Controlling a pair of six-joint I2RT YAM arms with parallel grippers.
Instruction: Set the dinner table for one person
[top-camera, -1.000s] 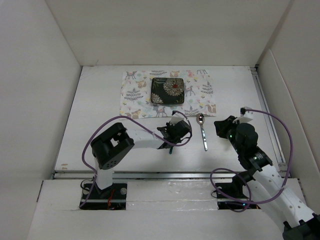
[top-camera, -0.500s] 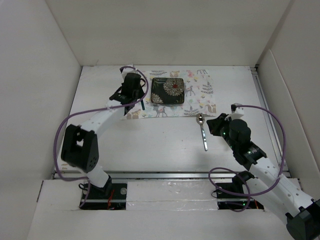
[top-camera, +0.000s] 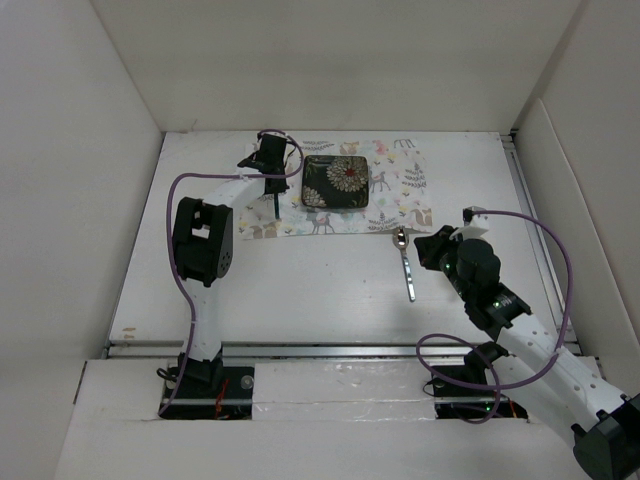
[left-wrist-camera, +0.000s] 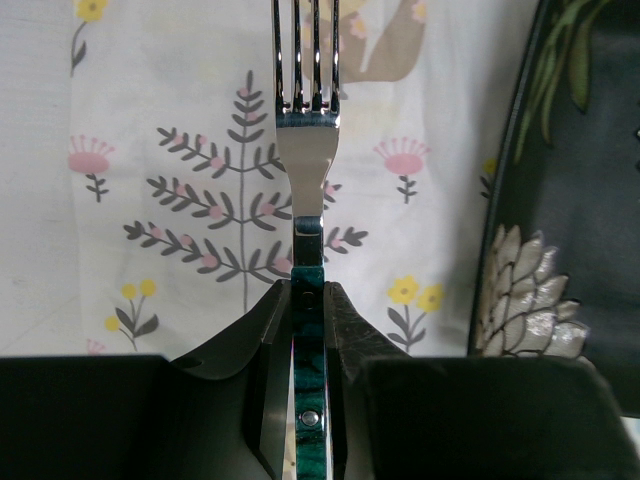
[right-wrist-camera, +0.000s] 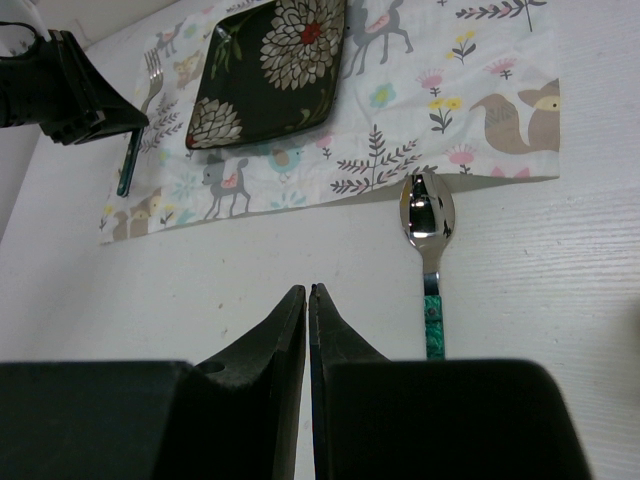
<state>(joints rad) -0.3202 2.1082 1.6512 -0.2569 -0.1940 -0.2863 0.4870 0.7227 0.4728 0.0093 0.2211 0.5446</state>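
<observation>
The left arm reaches far forward, its gripper (left-wrist-camera: 307, 300) pinching the fork (left-wrist-camera: 305, 160) above the placemat (left-wrist-camera: 170, 150) beside the plate (left-wrist-camera: 580, 200); the right arm is held raised, its gripper (right-wrist-camera: 307, 297) pressed together near the spoon (right-wrist-camera: 428, 225)

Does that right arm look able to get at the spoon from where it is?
Probably yes. The right end effector hangs close beside the spoon, and nothing lies between them, though its shut jaws would need to open first.

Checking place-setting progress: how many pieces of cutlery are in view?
2. A fork, clamped in the left pincer over the placemat, left of the plate; a spoon on the dinner table at the placemat's near edge. None appears hidden.
</observation>
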